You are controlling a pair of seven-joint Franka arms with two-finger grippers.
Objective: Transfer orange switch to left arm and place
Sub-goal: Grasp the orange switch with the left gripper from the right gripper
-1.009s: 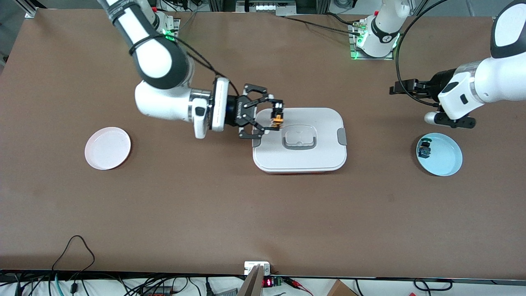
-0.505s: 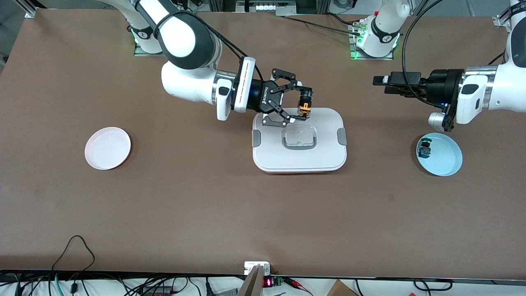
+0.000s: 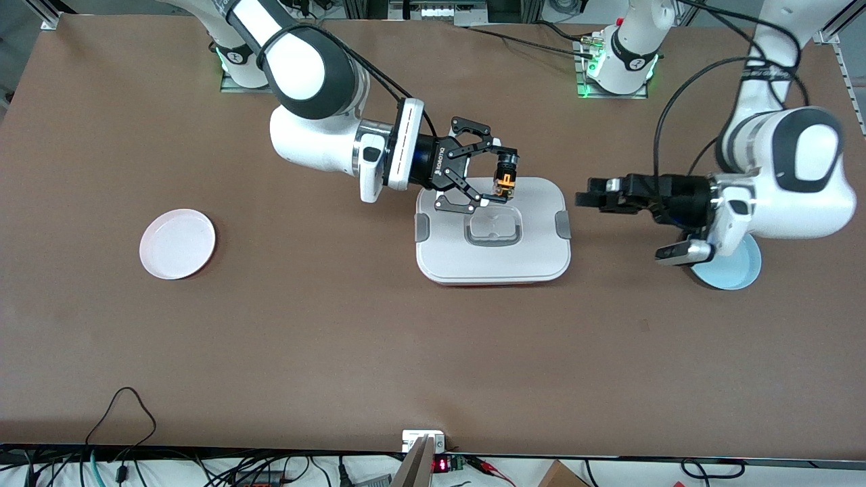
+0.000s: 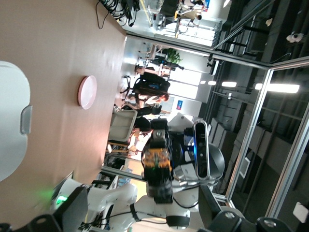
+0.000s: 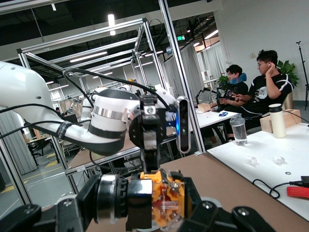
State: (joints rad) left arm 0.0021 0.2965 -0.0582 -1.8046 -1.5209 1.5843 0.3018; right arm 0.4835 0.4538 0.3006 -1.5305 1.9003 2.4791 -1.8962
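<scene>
Box mid-table, between two plates near either arm's end.

Right wrist view only.

- Foreground, centre of frame: right gripper clamped on the orange switch. The switch lies sideways between the black fingers; orange body and metal bits face the lens.
- Just above the switch in frame: left gripper points straight at the lens. Its white arm curves off to the frame edge, and a wrist camera with a blue light sits beside it.
- Brown table runs under both.
- Background: aluminium frame. 2 seated people at a white desk carrying 1 clear bottle and 1 tumbler.
</scene>
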